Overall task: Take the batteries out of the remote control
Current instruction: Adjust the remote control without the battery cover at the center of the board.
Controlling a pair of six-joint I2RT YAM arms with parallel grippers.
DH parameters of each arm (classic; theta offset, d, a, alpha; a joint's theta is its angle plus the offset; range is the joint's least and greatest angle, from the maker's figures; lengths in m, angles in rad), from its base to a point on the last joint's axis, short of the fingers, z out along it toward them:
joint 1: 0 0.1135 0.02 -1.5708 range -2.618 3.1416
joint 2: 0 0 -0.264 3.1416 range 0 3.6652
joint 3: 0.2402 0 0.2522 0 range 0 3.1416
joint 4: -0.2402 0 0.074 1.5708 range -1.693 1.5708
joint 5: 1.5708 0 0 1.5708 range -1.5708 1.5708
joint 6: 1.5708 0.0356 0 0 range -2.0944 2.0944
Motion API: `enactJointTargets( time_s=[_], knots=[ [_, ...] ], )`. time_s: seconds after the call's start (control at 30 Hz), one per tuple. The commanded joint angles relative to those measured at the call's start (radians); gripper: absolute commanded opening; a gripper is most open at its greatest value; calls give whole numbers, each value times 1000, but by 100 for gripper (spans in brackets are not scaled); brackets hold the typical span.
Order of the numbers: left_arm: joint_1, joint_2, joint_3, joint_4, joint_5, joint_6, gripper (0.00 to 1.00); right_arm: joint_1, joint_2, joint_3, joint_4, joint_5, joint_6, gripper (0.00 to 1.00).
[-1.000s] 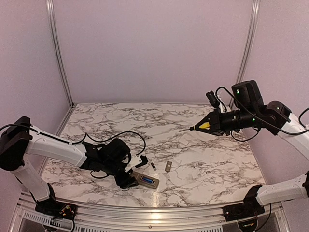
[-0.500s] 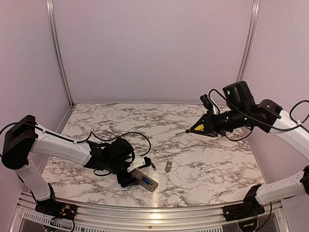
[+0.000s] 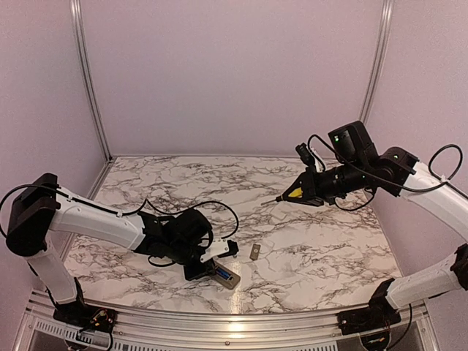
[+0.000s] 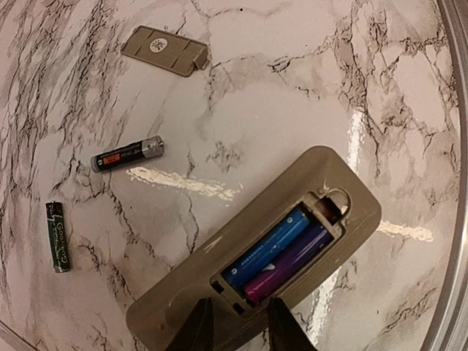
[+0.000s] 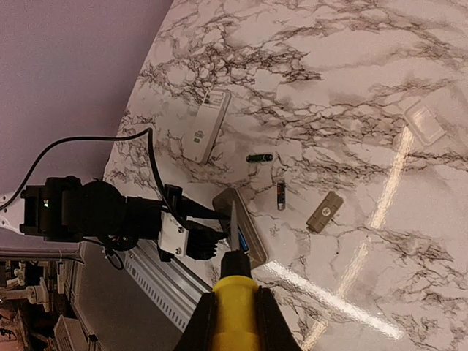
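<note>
Down near the front-left of the marble table [image 3: 314, 241], the left gripper [image 3: 207, 265] is on the remote control [image 4: 183, 292], which lies back side up with its compartment open. Two batteries [image 4: 267, 247] sit side by side in there, one blue, one purple-ish. The left fingers [image 4: 199, 330] are set narrow, with their tips against the remote's near end (whether they're actually pinching it, I can't tell from the wrist view).

Two loose batteries [image 4: 126, 153] lie on the marble just beyond the remote, apart from each other. One is black with an orange label and a silver end, the other is dark green. The small grey cover plate [image 4: 164, 50] lies a bit farther out, touching nothing.

Over on the right side, the right gripper [image 3: 307, 189] hangs well above the table. Its jaws are closed tight on the yellow handle of a screwdriver [image 3: 292, 194], with the shaft pointing toward the left. A flat white device [image 5: 205, 126] lies on the marble past the loose batteries.
</note>
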Motion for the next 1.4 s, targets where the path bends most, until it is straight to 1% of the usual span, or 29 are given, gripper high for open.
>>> enactJointTargets(
  time_s=[0.0, 0.1, 0.2, 0.3, 0.37, 0.43, 0.5, 0.63, 0.73, 0.83, 0.87, 0.9, 1.0, 1.13, 1.23, 1.27, 1.37],
  knots=[
    [-40, 49, 53, 16, 47, -105, 29, 1, -4, 45, 5, 5, -13, 0],
    [-56, 79, 84, 58, 58, -196, 29, 1, -4, 44, 3, 7, -11, 0],
    [-81, 123, 127, 77, 61, -240, 30, 1, -6, 44, 3, 9, -8, 0],
    [-100, 169, 185, 66, 50, -264, 33, 1, -4, 48, 3, 10, -7, 0],
    [-104, 189, 208, 56, 39, -281, 37, 0, -2, 51, 4, 9, -6, 0],
    [-105, 191, 213, 61, 31, -287, 42, 1, 0, 55, 5, 8, -4, 0],
    [-106, 177, 208, 71, 22, -320, 51, 1, 3, 57, 6, 8, -4, 0],
    [-105, 121, 172, 100, -21, -315, 66, 1, 8, 61, 11, 9, -3, 0],
    [-106, 59, 138, 123, -55, -302, 73, 1, 17, 65, 14, 11, -6, 0],
    [-106, -16, 114, 128, -98, -265, 85, 0, 31, 82, 14, 18, -12, 0],
    [-106, -40, 111, 125, -129, -257, 93, 0, 37, 91, 14, 22, -16, 0],
    [-106, -65, 108, 124, -163, -253, 98, -1, 41, 97, 15, 26, -17, 0],
    [-106, -145, 103, 138, -246, -247, 99, -2, 55, 120, 17, 34, -24, 0],
    [-106, -305, 30, 283, -354, -229, 99, -5, 60, 130, 17, 44, -31, 0],
    [-103, -393, -21, 361, -472, -249, 99, -8, 59, 129, 15, 49, -35, 0],
    [-101, -414, -29, 368, -494, -237, 99, -9, 60, 129, 16, 49, -36, 0],
    [-83, -447, -25, 338, -496, -223, 99, -14, 60, 133, 17, 52, -42, 0]
  ],
)
